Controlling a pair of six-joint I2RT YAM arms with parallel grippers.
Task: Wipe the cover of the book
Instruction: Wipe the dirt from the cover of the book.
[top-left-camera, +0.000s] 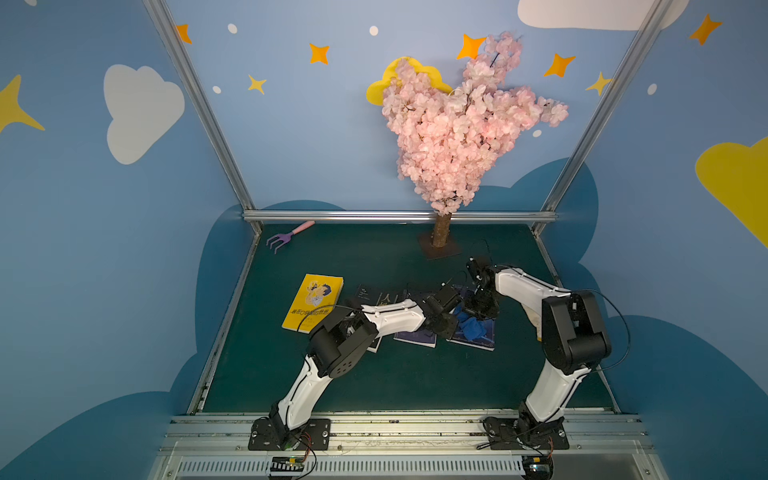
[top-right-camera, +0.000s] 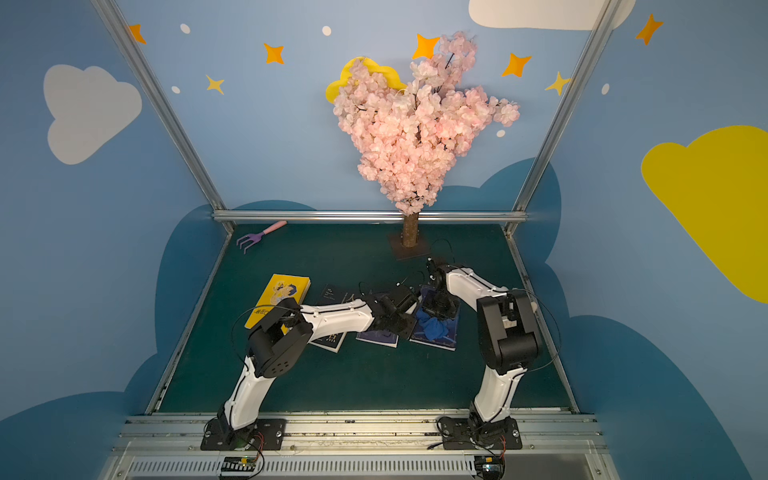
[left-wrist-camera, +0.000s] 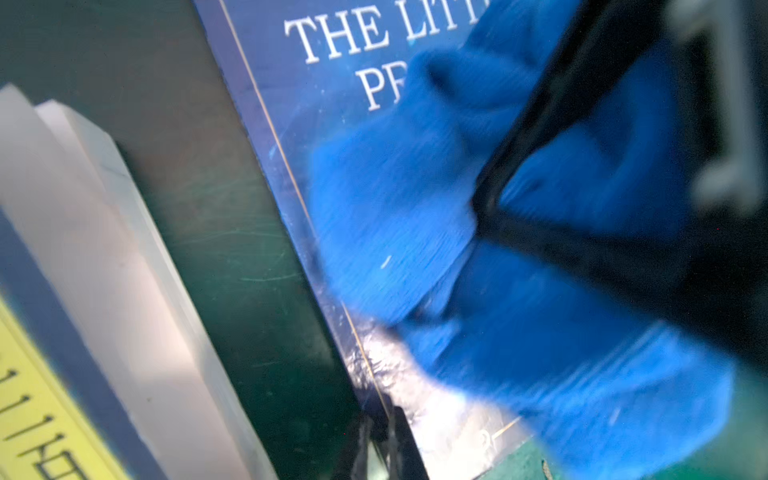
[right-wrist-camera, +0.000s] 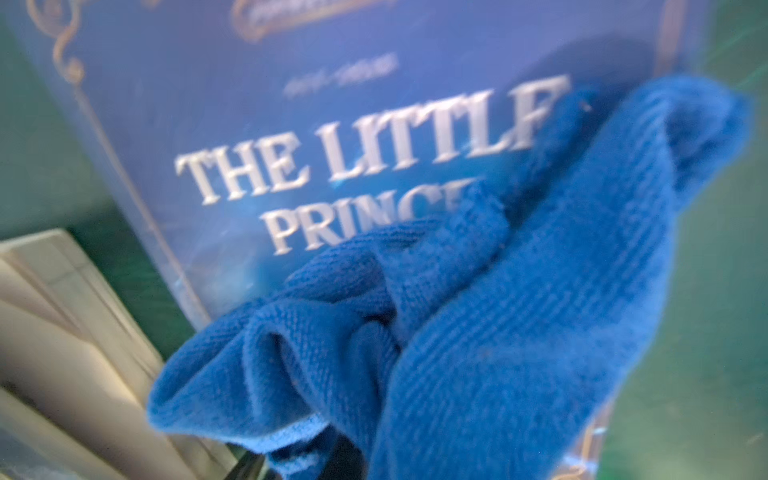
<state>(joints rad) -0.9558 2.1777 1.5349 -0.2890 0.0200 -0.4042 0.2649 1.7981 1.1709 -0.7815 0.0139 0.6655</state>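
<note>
Wiping seemed underway: right fingers (left-wrist-camera: 519, 166) pinched cloth (right-wrist-camera: 498, 332) on the book (right-wrist-camera: 249, 124), six-o'clock half; left fingers (left-wrist-camera: 399, 432), pressed together, sat at its edge; twelve-o'clock half looked undone.

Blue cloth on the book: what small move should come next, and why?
Probably the right gripper, shut on the cloth, should drag it across the title: the cloth sits bunched on one part of the book, and the lettering lies mostly uncovered.

Walls (top-left-camera: 291, 137): light blue, painted with white clouds (top-left-camera: 141, 112) and orange stars (top-left-camera: 319, 54).
Frame (top-left-camera: 199, 104): silver metal posts and a back rail (top-left-camera: 399, 216).
Floor: dark green mat (top-left-camera: 415, 382).
Decoration: pink blossom tree (top-left-camera: 457, 124) near the back rail.
</note>
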